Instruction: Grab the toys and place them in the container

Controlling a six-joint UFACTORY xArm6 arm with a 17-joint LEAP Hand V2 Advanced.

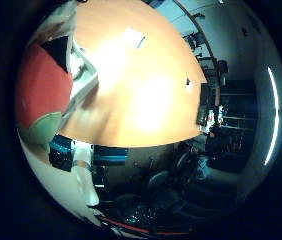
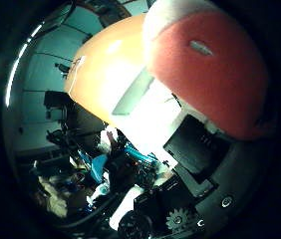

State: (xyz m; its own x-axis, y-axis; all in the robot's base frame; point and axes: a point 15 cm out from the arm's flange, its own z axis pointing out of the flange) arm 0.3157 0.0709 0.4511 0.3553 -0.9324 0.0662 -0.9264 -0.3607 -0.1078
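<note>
A red soft toy (image 2: 215, 60) with a small pale oval mark fills much of the right thumb side palm view, close against the palm. The right little finger side palm view shows the red toy (image 1: 43, 85) with a green patch at its lower edge. My hand's white fingers (image 1: 81, 68) lie against the toy's side, and a black finger part (image 2: 202, 149) sits right under it. The hand is curled round the toy and holds it above the orange table (image 1: 151, 100).
A small white flat object (image 1: 134, 38) lies on the table, away from the hand. A dark object (image 1: 203, 88) stands at the table's edge. Beyond the edge are chairs and desks in a dim room (image 1: 196, 165).
</note>
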